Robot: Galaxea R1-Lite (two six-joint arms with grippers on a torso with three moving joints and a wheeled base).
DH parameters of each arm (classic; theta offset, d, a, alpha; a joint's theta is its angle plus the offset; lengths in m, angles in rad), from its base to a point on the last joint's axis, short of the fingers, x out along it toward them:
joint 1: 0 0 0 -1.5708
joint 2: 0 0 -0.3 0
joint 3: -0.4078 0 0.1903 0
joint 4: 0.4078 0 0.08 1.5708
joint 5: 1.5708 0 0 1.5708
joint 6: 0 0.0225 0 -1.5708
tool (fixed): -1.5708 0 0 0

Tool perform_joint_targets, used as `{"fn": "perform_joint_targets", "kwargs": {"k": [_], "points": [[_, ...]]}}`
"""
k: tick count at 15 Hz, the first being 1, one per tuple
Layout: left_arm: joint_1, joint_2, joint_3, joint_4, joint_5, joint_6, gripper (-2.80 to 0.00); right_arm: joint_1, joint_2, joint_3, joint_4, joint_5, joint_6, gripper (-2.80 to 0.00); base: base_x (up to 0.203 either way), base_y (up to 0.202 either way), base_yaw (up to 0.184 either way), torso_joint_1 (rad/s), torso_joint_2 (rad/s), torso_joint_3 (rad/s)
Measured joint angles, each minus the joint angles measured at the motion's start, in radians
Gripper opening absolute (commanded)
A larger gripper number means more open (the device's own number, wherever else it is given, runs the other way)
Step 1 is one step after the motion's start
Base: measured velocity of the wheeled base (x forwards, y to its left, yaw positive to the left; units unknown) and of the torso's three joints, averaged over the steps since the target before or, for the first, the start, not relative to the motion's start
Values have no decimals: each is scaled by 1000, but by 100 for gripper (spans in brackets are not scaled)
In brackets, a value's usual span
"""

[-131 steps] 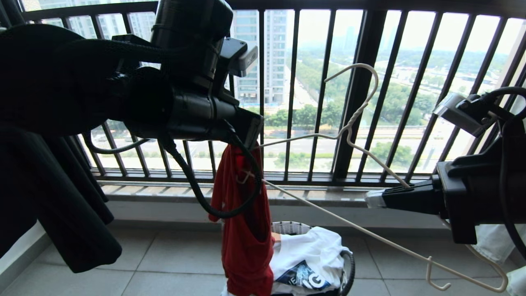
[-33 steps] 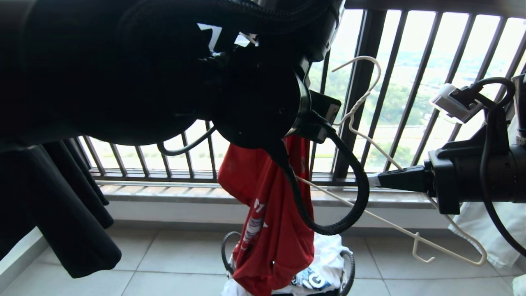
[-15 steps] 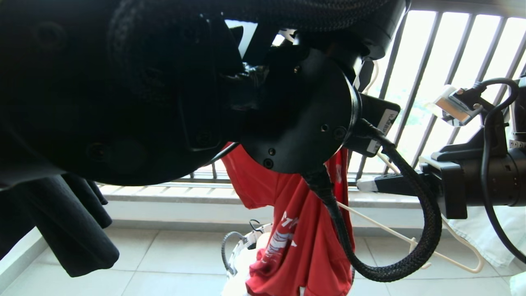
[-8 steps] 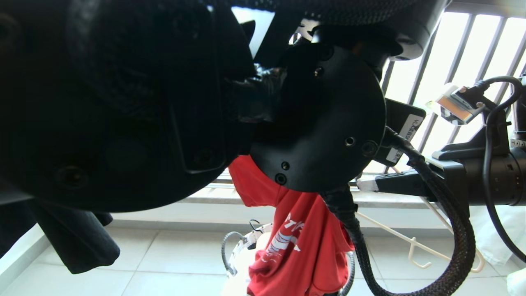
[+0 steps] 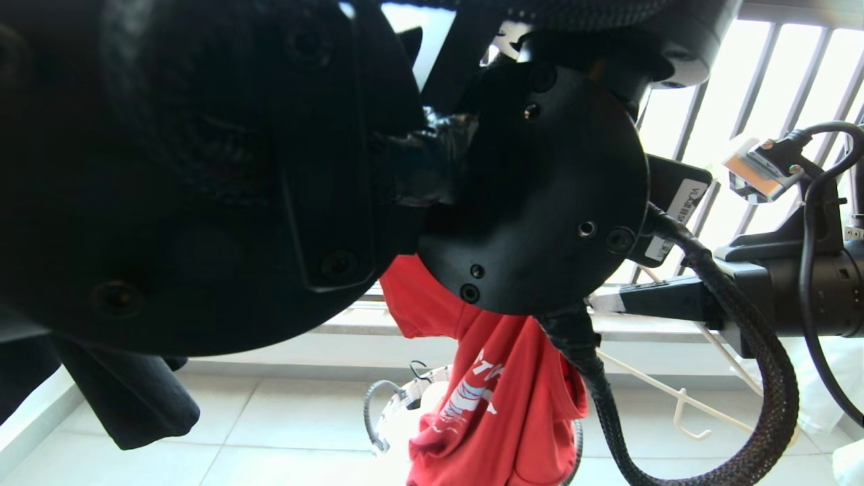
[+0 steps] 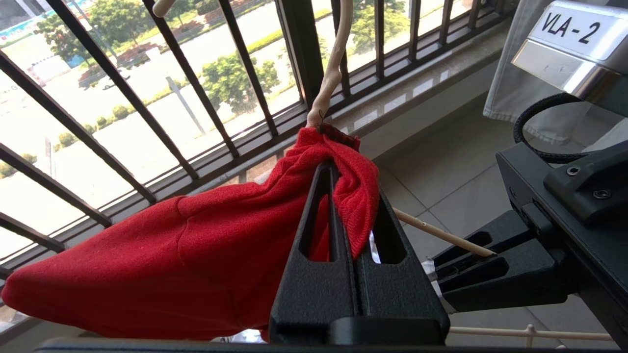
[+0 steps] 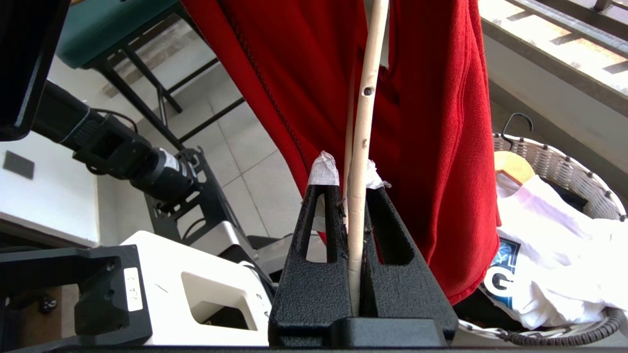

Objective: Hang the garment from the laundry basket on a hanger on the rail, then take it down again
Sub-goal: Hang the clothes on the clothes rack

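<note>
You are dressing the hanger; the left gripper is pinching the red garment mid-frame; the right gripper is clamping the wire; next, pull the cloth over the other shoulder.

red garment, cream hanger, black railing
</note>
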Motion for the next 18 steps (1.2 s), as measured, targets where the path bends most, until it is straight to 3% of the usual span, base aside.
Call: {"fn": "perform_joint_targets", "kwargs": {"k": [1, 9, 13, 14, 18], "points": [[0, 0, 0, 0, 1, 0, 0, 0, -2, -1, 0, 0, 0, -280, 0, 0, 0, 0, 0, 0], [-2, -12, 12, 6, 11, -1, 0, -3, -6, -3, 0, 0, 0, -280, 0, 0, 0, 0, 0, 0], [-4, -70, 99, 7, 46, -4, 0, -8, -10, -3, -1, 0, 0, -280, 0, 0, 0, 0, 0, 0], [-4, -90, 119, 6, 67, -6, -280, -8, -12, -4, -3, 0, 0, -280, 0, 0, 0, 0, 0, 0], [26, -173, 158, 50, 110, 9, -280, -9, -15, -3, -3, 0, 0, -280, 0, 0, 0, 0, 0, 0]]}}
